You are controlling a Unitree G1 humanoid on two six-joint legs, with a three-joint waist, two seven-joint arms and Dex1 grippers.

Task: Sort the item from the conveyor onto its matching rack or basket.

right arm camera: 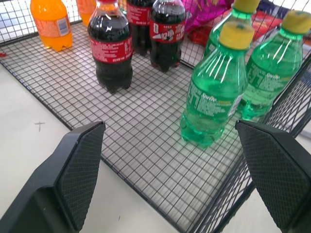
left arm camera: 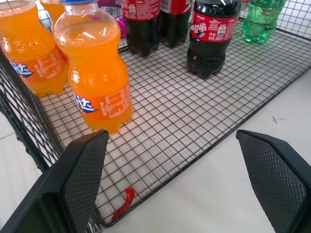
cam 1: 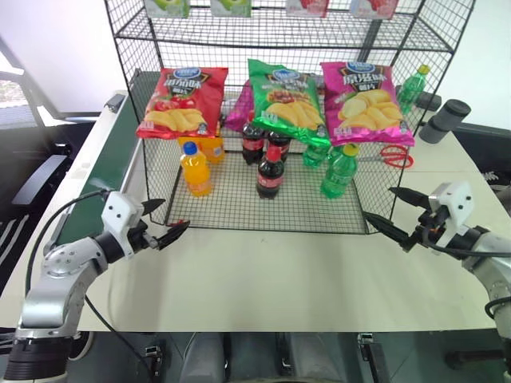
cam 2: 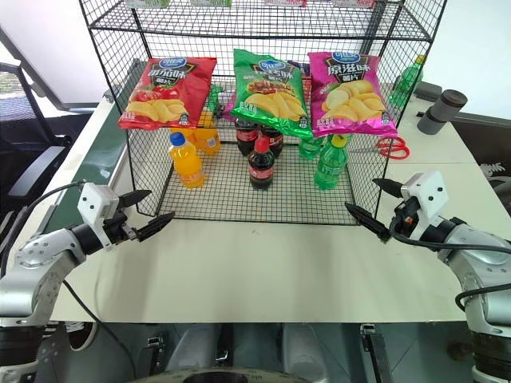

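Two tools, both released and empty: left tool [cam 1: 164, 229] spread wide above the pale table [cam 1: 271, 271] off the rack's left front corner, right tool [cam 1: 397, 211] likewise spread off its right front corner, each with two black fingers [left arm camera: 85, 177], wedge-shaped and faced with diamond-textured pads. Just beyond, black wire-grid rack [cam 1: 239, 211], square mesh floor and sides. On that floor three cola bottles [cam 1: 270, 173], dark liquid, red caps and labels, the nearest standing upright about mid-shelf, two more close behind. Left of these, three orange soda bottles [cam 1: 196, 169], waisted plastic, blue caps. Right, three green bottles [right arm camera: 214, 92] with yellow caps, a fourth green one [cam 1: 411, 88] behind the rack. Across the front, three glossy crisp bags: red [cam 1: 182, 102], green [cam 1: 286, 100], pink [cam 1: 365, 100]. Red-handled scissors [cam 1: 393, 156] on the table right of the rack. Far left, dark green conveyor [cam 1: 108, 171] in a pale frame.
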